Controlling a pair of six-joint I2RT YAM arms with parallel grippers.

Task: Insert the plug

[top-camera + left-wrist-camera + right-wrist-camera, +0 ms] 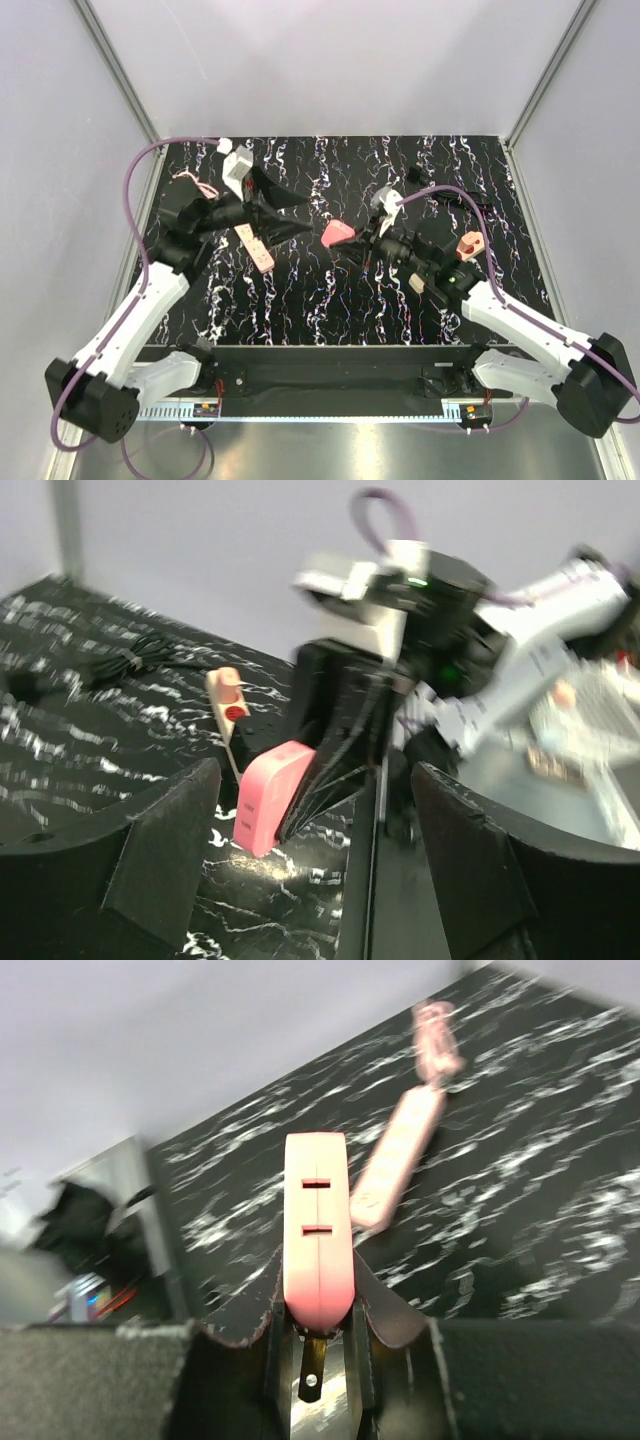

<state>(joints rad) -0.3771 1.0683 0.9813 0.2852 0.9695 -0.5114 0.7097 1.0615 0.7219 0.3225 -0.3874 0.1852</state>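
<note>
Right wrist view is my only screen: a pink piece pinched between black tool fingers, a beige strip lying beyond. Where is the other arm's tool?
Observer: Seen from above, the left tool is over the far end of the beige strip, wide open and empty.
Visitor: Is it pointed at my pink piece?
Observer: Yes. The left wrist view looks straight at the plug, which is clamped in the right tool.
Visitor: Anything else lying around?
Observer: A small beige piece with a red socket lies beside the right arm, outside your picture.
</note>
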